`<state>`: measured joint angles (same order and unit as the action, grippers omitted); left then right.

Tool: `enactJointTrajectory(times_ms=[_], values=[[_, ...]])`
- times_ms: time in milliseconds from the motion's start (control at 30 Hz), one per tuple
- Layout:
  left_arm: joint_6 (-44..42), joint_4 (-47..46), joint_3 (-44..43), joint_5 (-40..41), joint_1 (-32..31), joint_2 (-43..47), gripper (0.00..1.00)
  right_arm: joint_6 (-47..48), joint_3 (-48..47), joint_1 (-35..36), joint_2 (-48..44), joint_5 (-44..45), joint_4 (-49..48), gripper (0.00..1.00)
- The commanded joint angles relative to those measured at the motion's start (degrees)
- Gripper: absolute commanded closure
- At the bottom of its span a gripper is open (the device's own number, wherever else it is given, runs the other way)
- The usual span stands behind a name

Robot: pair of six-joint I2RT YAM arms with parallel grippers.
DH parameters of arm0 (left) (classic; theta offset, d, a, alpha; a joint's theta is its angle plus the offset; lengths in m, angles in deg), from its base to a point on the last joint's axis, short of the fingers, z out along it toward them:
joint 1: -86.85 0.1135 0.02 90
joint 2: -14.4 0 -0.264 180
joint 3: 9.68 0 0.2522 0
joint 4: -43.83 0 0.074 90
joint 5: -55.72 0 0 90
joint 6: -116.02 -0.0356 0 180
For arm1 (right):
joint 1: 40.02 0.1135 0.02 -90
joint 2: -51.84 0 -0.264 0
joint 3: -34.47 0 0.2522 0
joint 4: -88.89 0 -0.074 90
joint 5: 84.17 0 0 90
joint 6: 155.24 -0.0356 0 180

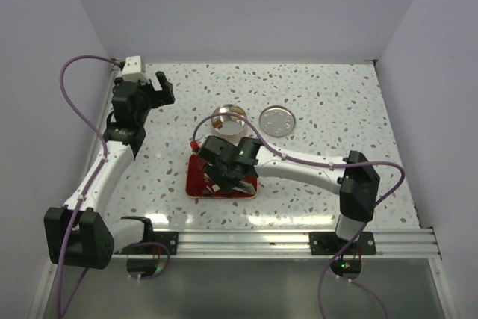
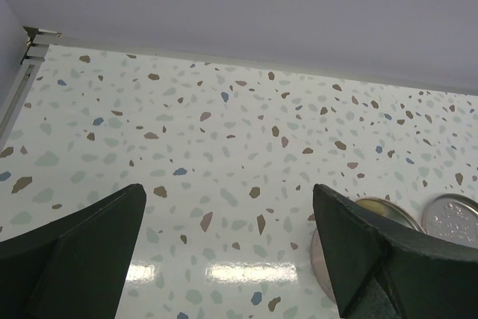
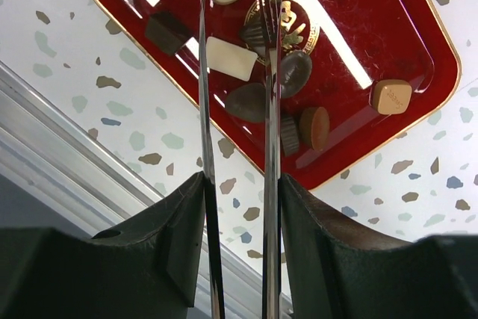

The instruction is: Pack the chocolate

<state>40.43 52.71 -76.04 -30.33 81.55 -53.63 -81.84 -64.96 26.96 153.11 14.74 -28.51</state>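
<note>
Right wrist view, right pincer [image 3: 239, 203] clamping tweezers [image 3: 271, 147] over chocolate [image 3: 231, 58] — left pincer [image 2: 228, 222] (empty) agape

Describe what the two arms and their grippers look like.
Both arms have white links and black joint housings: left arm, right arm. A purple cable runs along each. The left gripper and right gripper have blocky, matte black fingers.

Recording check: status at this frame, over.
Left gripper open, raised at far left. Right gripper shut on tweezers, blades apart above chocolate on red tray. Tin open, lid beside it. No obstruction seen.
</note>
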Motion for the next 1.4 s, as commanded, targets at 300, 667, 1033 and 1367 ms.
enactJointTrajectory(times_ms=[300,667,1033,1367], values=[[0.35,-0.56,-1.10,1.06,-0.24,2.02,0.00,0.34,-5.82,2.28,3.05,3.05,2.84,0.55],[0.44,-0.48,-1.19,1.06,-0.50,2.11,0.00,0.34,-7.41,2.98,4.72,6.21,5.21,0.64],[0.35,-0.48,-1.19,1.06,-0.59,2.02,0.00,2.62,-11.89,2.45,4.02,10.08,4.86,0.66],[0.35,-0.56,-1.10,1.15,-0.59,1.94,0.00,4.73,-14.00,-0.62,3.05,12.89,5.39,0.66]])
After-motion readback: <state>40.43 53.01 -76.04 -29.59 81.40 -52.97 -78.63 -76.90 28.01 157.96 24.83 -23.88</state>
